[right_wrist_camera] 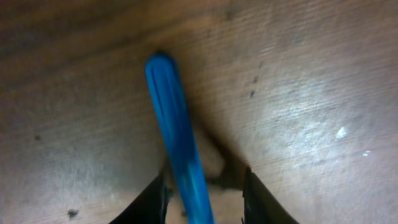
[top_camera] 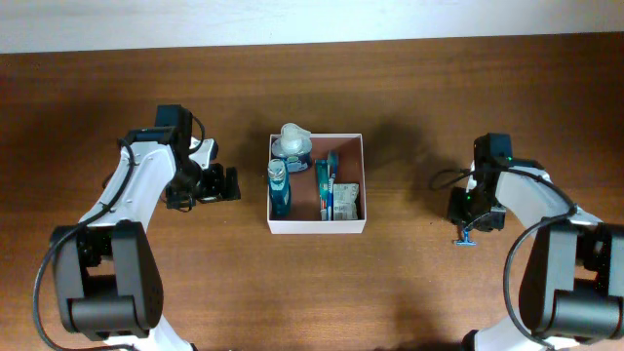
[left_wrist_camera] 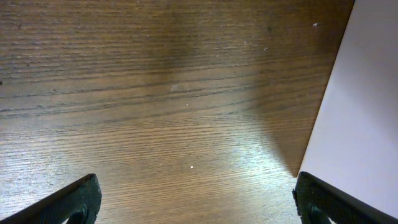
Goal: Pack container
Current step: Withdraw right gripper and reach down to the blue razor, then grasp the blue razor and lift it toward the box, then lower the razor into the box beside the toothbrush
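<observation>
Sitting mid-table [top_camera: 409, 292], the container [top_camera: 316, 227] is a shallow square box with thin white walls and a reddish-brown floor, bottles [top_camera: 279, 190] and a carton [top_camera: 325, 185] inside. Left gripper [top_camera: 232, 183] gapes wide just beside its left wall. Right gripper [right_wrist_camera: 202, 196], well off to its right, is narrowly parted around a blue stick [right_wrist_camera: 174, 124].

Nothing is readable: the print on the packet [top_camera: 348, 200] and tube [top_camera: 325, 185] inside the container [top_camera: 317, 227] is too small to make out.
</observation>
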You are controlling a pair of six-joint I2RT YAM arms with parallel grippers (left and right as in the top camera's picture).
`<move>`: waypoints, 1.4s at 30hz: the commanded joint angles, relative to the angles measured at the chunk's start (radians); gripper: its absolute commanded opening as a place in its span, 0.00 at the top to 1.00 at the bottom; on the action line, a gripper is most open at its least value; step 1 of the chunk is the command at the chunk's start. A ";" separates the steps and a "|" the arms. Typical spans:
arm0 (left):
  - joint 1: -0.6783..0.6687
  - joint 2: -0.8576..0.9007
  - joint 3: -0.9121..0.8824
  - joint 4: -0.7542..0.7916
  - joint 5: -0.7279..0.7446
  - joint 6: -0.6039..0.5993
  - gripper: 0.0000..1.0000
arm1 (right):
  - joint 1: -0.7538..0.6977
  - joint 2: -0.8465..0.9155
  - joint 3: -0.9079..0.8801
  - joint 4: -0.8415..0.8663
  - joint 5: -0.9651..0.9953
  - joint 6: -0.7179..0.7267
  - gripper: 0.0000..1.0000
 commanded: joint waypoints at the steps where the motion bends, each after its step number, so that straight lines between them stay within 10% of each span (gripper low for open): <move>1: 0.004 -0.004 -0.004 -0.001 0.000 -0.003 0.01 | -0.002 -0.003 -0.063 0.059 0.005 -0.007 0.69; 6: 0.004 -0.004 -0.004 -0.001 0.000 -0.003 0.01 | -0.002 -0.003 -0.082 0.075 0.004 -0.007 0.96; 23: 0.004 -0.004 -0.004 -0.001 0.000 -0.003 0.01 | 0.034 -0.007 0.262 -0.212 -0.366 0.072 0.96; 42: 0.004 -0.004 -0.004 -0.001 0.000 -0.003 0.01 | 0.536 -0.018 0.536 -0.224 -0.214 0.292 0.96</move>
